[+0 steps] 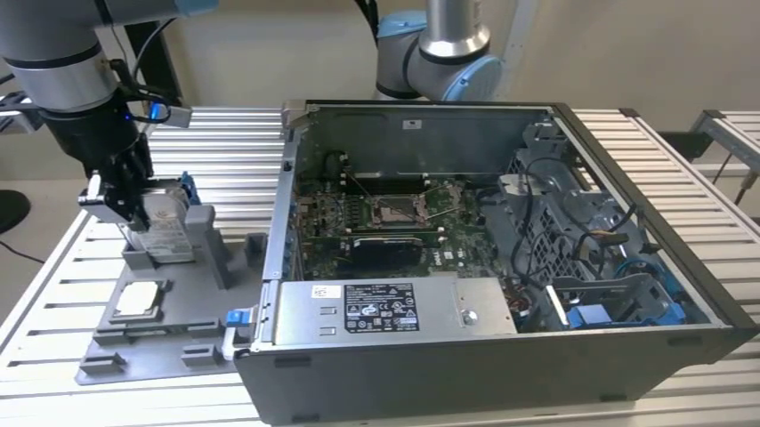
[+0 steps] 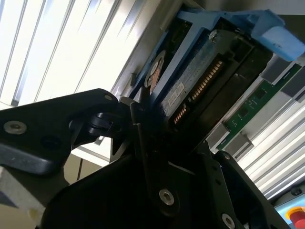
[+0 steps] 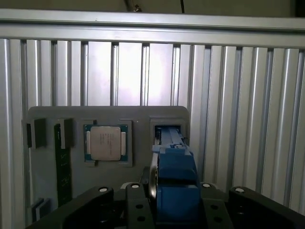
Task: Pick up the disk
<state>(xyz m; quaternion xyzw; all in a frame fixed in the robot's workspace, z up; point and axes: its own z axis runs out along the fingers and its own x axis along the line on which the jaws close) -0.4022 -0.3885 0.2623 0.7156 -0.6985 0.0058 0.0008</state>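
Observation:
The disk (image 1: 170,224), a silver-grey drive in a blue carrier, stands on edge over the grey fixture (image 1: 155,342) at the exterior view's left. My gripper (image 1: 133,212) comes down from above and is shut on the disk, with one black finger on each flat face. The second wrist view shows the disk's (image 2: 200,83) connector edge and blue frame running up from between the black fingers (image 2: 143,143). In the first wrist view the blue carrier (image 3: 174,181) sits between the finger bases, in line with the fixture's slot (image 3: 167,130). I cannot tell whether the disk's lower edge still rests in the slot.
An open computer case (image 1: 499,258) takes up the middle and right of the slatted table (image 1: 60,285). A square silver chip (image 1: 138,298) lies in the fixture beside the disk's slot. A second arm (image 1: 440,53) stands behind the case. A blue bracket (image 1: 590,317) sits inside it.

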